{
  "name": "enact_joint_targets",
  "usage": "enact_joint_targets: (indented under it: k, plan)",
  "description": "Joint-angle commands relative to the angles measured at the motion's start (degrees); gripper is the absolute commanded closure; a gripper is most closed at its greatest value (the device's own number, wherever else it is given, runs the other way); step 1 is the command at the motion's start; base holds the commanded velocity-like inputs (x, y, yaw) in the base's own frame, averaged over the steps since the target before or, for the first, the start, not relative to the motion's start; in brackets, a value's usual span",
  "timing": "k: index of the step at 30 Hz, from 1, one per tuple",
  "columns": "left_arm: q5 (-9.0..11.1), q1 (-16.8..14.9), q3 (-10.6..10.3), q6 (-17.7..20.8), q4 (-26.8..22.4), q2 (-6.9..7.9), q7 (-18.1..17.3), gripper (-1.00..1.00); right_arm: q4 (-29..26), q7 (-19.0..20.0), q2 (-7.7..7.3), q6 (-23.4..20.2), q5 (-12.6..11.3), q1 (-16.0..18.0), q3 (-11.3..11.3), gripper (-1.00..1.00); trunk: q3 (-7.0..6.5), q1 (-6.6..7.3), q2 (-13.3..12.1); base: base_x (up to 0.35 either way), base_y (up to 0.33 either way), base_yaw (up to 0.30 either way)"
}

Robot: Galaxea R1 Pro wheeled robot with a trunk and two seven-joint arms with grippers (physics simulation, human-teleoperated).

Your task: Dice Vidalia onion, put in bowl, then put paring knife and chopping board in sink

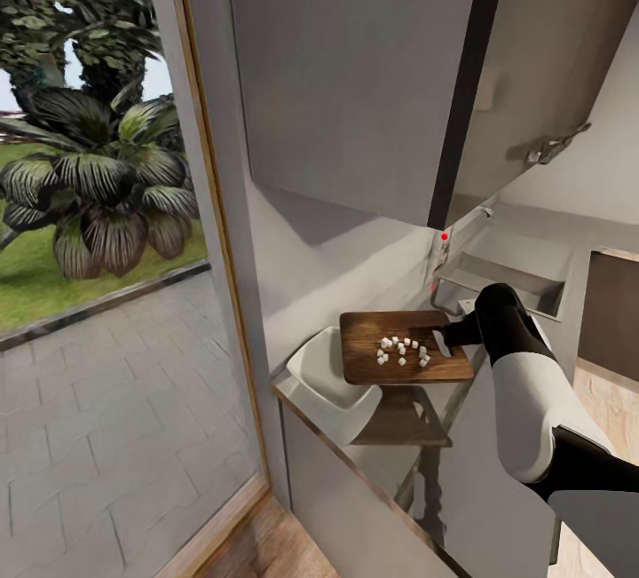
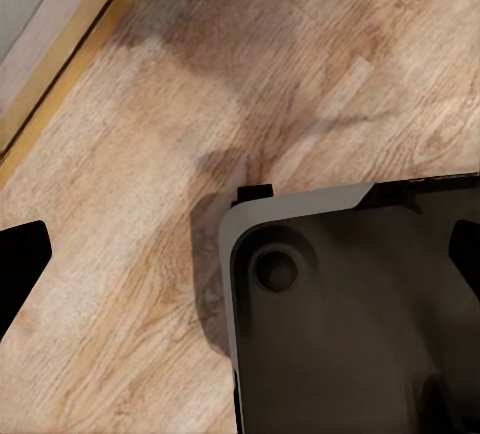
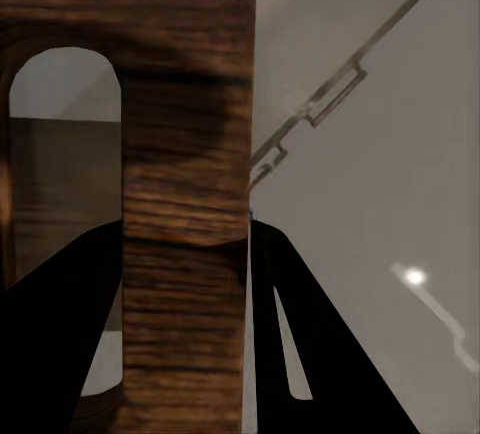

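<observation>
The dark-brown chopping board (image 1: 404, 349) hangs level above the countertop (image 1: 377, 463) and casts a shadow on it. My right gripper (image 1: 457, 334) is shut on its slotted end. In the right wrist view the black fingers (image 3: 290, 294) clamp the board's edge (image 3: 185, 104) beside the handle slot, with the right gripper (image 3: 185, 234) around the wood. A cluster of small white diced onion cubes (image 1: 404, 352) lies on the board. The white bowl (image 1: 324, 378) sits on the counter, partly under the board's left end. The grey sink (image 1: 510, 281) lies beyond. My left gripper (image 2: 240, 254) is open, pointing at the floor. The paring knife is out of view.
A tap with red knobs (image 1: 444, 238) stands at the sink's back wall. Grey wall cabinets (image 1: 355, 72) hang overhead. A window wall (image 1: 213, 232) bounds the counter's left end. Beneath the left gripper are the wooden floor (image 2: 150, 154) and my grey base (image 2: 350, 304).
</observation>
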State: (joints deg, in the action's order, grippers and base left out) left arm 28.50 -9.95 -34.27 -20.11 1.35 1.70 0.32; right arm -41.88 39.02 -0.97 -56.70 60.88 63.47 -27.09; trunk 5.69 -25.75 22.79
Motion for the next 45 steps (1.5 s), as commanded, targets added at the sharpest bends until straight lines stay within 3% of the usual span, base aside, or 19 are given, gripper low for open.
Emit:
enact_joint_targets:
  k: [1, 10, 29, 38, 45]
  plan:
    - [0.3, -0.1, -0.5, -0.3, 0.1, -0.03, 0.0, -1.0, 0.0, 0.6, 0.02, -0.1, 0.5, 0.1, -0.2, 1.0, 0.13, -0.04, 0.1, 0.0, 0.0, 0.0]
    - [0.3, -0.1, -0.5, -0.3, 0.2, -0.03, 0.0, -1.0, 0.0, -1.3, 0.24, -0.3, 0.6, 0.1, -0.2, 1.0, 0.13, -0.04, 0.1, 0.0, 0.0, 0.0]
    - [0.3, -0.1, -0.5, -0.3, 0.2, -0.03, 0.0, -1.0, -0.7, -1.5, 1.6, -0.3, 0.6, 0.5, 0.1, 1.0, 0.13, -0.04, 0.1, 0.0, 0.0, 0.0]
    - [0.5, -0.1, -0.3, -0.4, 0.2, 0.33, 0.5, -1.0, -0.8, -0.9, 3.89, 0.5, 0.3, 1.2, -0.3, 1.0, 0.13, -0.04, 0.1, 0.0, 0.0, 0.0]
    - [0.5, -0.1, -0.3, -0.4, 0.4, 0.3, 0.5, -1.0, -1.2, 1.0, 6.19, 1.8, -3.8, 2.8, -1.7, 1.0, 0.13, -0.04, 0.1, 0.0, 0.0, 0.0]
